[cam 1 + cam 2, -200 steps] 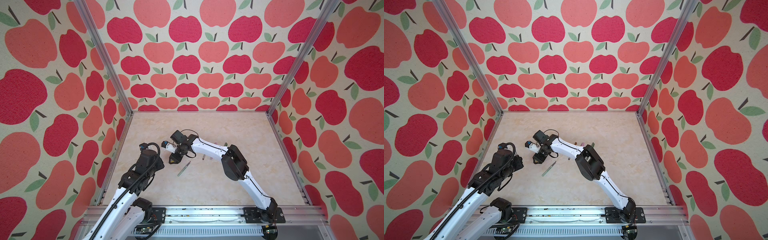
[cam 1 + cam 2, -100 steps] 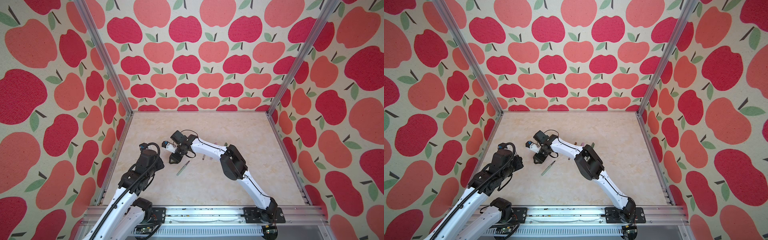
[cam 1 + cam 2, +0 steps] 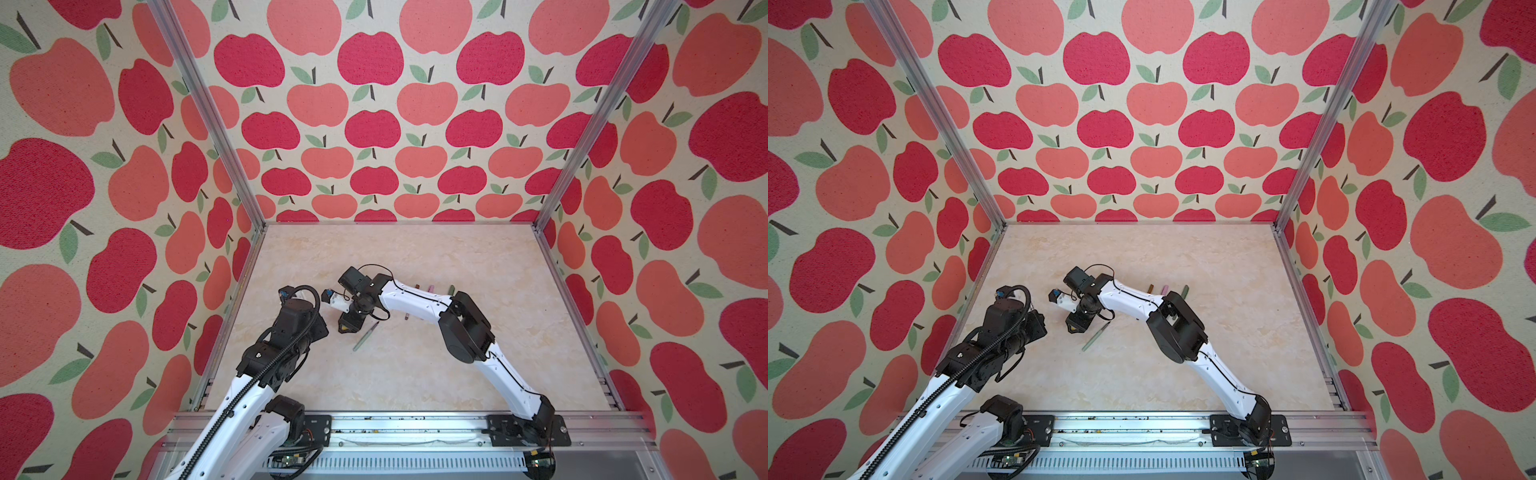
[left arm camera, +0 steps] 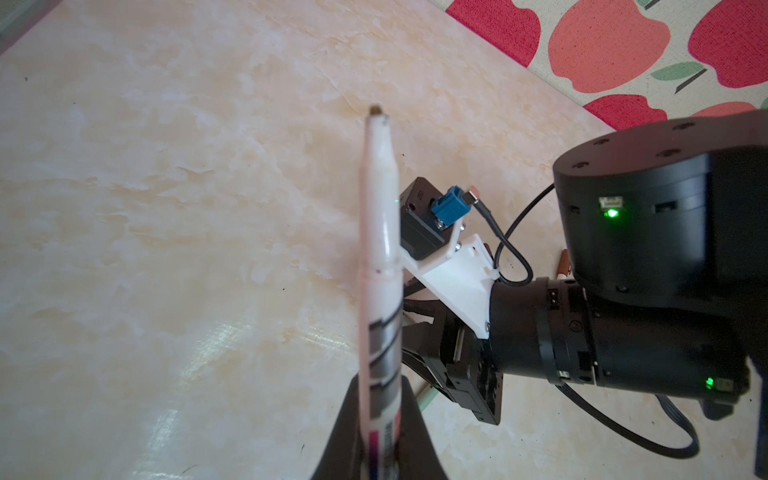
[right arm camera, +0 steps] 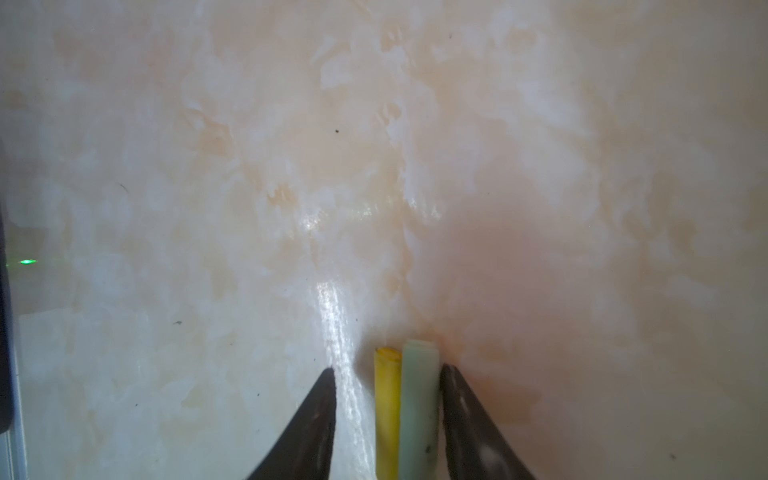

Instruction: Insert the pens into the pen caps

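**Cap pick-up before insertion.** Places are given from the pale sage pen (image 3: 365, 337), which lies loose on the table (image 3: 415, 374).

- **Well to its left:** the left claw (image 4: 380, 399) is closed on the printed end of a white pen (image 4: 380, 232). The pen's bare tip points away from the wrist.
- **Just left of the sage pen:** the right claw (image 3: 348, 327) points down at the table.
  - In its wrist view the jaws stand partly open around two caps lying side by side, a yellow cap (image 5: 387, 407) and a light green cap (image 5: 417, 399).
  - One finger (image 5: 461, 415) touches the green cap and the other stands apart from the yellow one, so neither cap is gripped.
- **To the right of the sage pen, behind the right arm:** a brown piece (image 3: 417, 287), a pink piece (image 3: 432, 288) and a dark green piece (image 3: 451, 289) lie in a row. Whether each is a pen or a cap cannot be told.

**Judgement.** Closing now would probably pinch both caps together. A clean pick calls for three moves:

1. Shift the claw sideways until one cap alone sits between the fingers.
2. Grip that cap near its closed end, so the mouth stays free.
3. Raise it level with the white pen's tip.

Both axes should line up before any push, since a skewed push may flick the light cap out.
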Controlling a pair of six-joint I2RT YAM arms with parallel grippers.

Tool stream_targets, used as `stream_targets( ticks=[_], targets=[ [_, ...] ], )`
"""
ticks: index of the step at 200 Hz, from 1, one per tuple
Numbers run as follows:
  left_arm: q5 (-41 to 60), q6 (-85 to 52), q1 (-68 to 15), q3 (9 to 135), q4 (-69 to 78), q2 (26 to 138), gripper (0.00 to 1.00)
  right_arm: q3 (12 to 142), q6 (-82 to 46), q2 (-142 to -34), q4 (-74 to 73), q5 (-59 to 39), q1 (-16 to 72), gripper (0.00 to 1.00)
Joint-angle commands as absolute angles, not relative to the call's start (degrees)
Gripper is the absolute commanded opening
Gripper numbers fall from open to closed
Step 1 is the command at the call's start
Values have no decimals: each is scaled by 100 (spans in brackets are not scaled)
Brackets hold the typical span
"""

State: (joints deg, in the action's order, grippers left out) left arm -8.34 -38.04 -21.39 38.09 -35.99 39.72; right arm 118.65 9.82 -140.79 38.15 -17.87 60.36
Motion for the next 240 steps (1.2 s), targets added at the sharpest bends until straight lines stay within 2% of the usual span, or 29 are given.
stream_targets(
  ticks=[1, 47, 86, 126, 240],
  targets=[
    [-875, -3775, -2109, 3779, -3665, 3894, 0, 11540, 1114, -13877, 3986, -1511, 6081, 44],
    [-917, -3773, -2105, 3806, -3692, 3870, 0, 11156, 1004, -13415, 3475, -1238, 6090, 47],
    [-976, -3766, -2102, 3814, -3727, 3779, 0, 10359, 1017, -12645, 2750, -1064, 6175, 54],
    [-960, -3774, -2101, 3814, -3702, 3777, 0, 10061, 1049, -12327, 2903, -1097, 6309, 53],
    [-967, -3763, -2107, 3898, -3770, 3779, 0, 10294, 860, -12951, 3111, -1286, 6292, 52]
  ],
)
